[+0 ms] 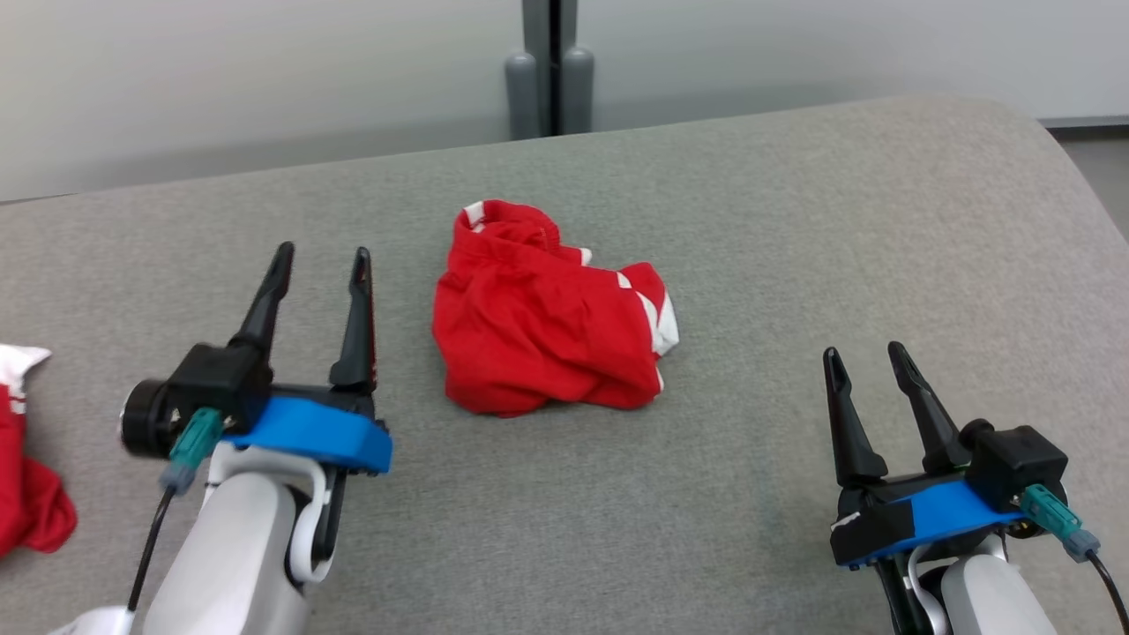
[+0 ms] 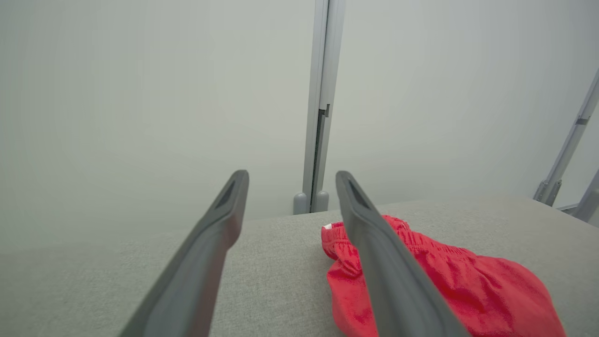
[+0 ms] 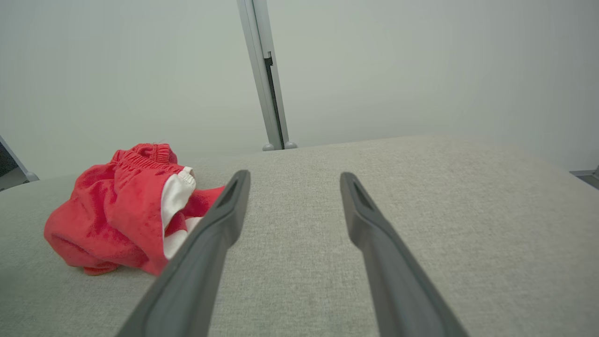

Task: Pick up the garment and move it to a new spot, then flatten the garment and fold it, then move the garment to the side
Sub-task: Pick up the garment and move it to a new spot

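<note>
Hovering over the near worktop (image 1: 617,529): left gripper (image 1: 323,251) and right gripper (image 1: 863,351), both jaws spread with nothing between them. Second red cloth (image 1: 26,494) at the left edge. Garment (image 1: 538,326) is mid-worktop between the grippers, nearer the left, touching neither. It's a crumpled red heap with white trim, elastic waistband on the far side. Bare grey surface to its right and beyond, up to the rounded far-right corner. Post (image 1: 551,79) behind the far edge.
</note>
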Available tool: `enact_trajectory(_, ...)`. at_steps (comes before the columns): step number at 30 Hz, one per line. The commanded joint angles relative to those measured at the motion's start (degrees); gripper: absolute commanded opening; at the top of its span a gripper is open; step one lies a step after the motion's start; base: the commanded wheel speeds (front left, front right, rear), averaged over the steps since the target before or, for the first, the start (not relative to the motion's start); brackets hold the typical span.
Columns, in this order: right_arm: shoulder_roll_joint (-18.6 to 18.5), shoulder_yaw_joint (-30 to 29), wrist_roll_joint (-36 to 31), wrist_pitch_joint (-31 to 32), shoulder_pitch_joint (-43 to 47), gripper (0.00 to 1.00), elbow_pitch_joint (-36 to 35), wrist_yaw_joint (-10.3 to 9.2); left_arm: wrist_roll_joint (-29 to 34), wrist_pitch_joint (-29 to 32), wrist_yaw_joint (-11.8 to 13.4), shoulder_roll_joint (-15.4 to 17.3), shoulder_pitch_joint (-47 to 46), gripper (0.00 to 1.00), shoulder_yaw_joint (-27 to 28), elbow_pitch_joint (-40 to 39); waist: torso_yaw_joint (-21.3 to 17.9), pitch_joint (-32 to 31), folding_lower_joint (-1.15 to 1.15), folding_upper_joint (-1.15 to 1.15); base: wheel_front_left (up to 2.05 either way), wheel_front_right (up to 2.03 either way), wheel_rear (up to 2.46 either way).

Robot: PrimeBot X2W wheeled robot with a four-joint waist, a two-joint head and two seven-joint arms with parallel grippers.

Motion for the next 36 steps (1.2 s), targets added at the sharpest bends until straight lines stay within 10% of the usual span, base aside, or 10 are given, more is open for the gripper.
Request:
enact_trajectory(1,-0.2,-0.1,-0.4,-0.2,0.4,1.0,0.2,0.03,0.5,-0.2,0.7,0.4,2.1,1.0,1.3,-1.8,0.7,-0.4,0.0,0.0,0.0,0.0,0.0)
enact_trajectory(36,-0.2,-1.3,-1.1,1.7,7.3,1.0,0.6,0.03,5.4,-0.3,2.4,-0.6,23.6,1.0,12.3,-10.3,8.1,-8.8,0.0,0.0,0.0,0.0,0.0)
